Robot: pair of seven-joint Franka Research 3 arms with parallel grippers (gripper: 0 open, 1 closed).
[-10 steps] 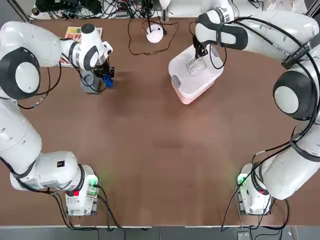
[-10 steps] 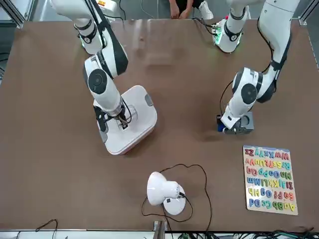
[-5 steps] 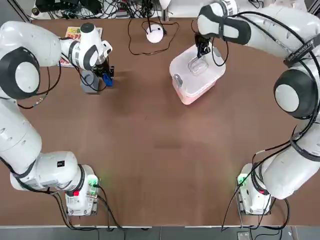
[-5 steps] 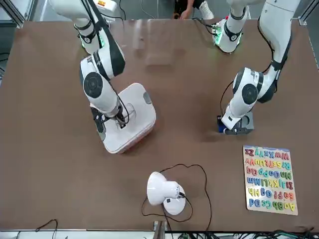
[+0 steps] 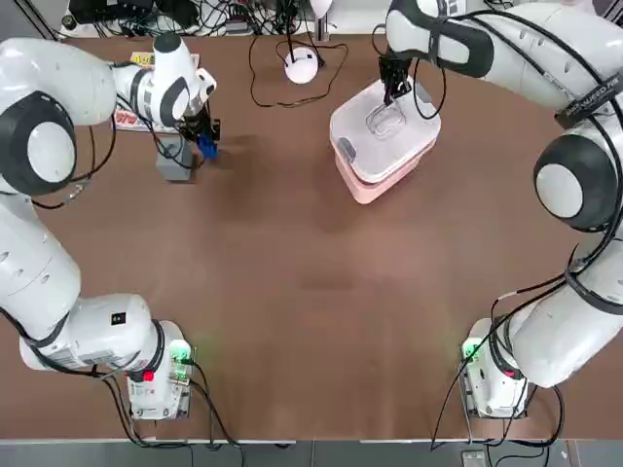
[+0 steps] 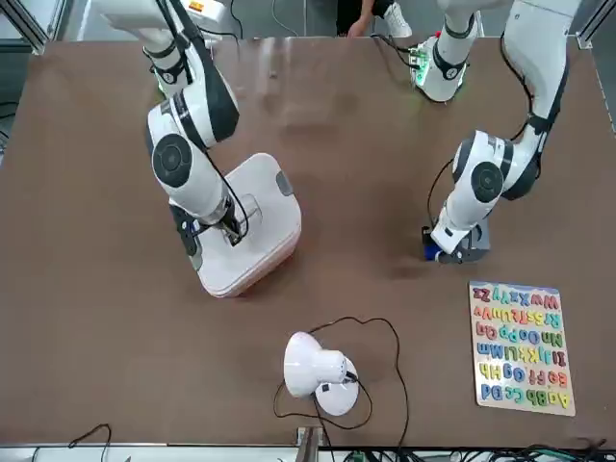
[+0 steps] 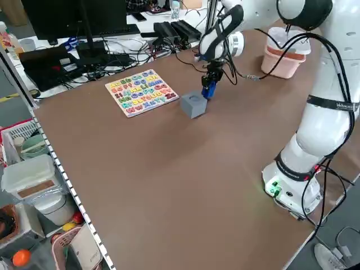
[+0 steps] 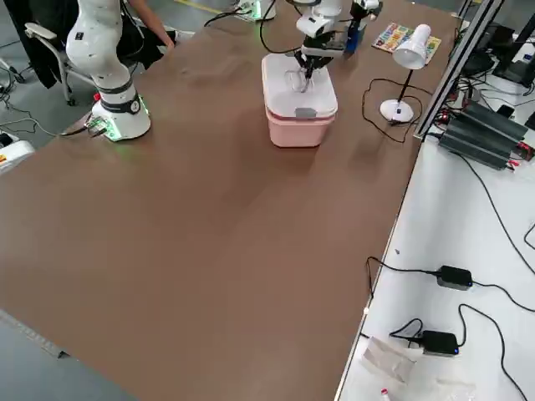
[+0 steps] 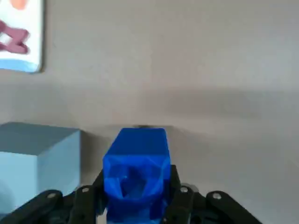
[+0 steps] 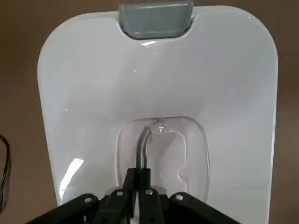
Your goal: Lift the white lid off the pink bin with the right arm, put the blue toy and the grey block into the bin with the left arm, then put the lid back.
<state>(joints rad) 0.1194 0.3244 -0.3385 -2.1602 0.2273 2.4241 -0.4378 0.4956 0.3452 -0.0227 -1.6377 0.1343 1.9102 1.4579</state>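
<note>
My right gripper (image 5: 390, 95) is shut on the translucent handle of the white lid (image 5: 384, 125), whose grey clip (image 10: 155, 19) shows in the right wrist view. The lid hangs a little above the pink bin (image 5: 375, 182), still over it. At the table's back left, my left gripper (image 5: 202, 134) is shut on the blue toy (image 5: 205, 146), which the left wrist view shows between the fingers as the blue toy (image 9: 136, 158). The grey block (image 5: 173, 158) sits right beside it on the table, also seen as the grey block (image 7: 193, 105).
A white desk lamp (image 5: 301, 65) with a looping black cable stands behind the bin. An alphabet puzzle board (image 6: 521, 346) lies at the back left corner, behind the grey block. A person's feet (image 6: 371, 13) show past the table's near edge.
The right gripper has raised the lid, so more of the pink bin shows beneath it. The left gripper has risen slightly with the blue toy beside the grey block.
</note>
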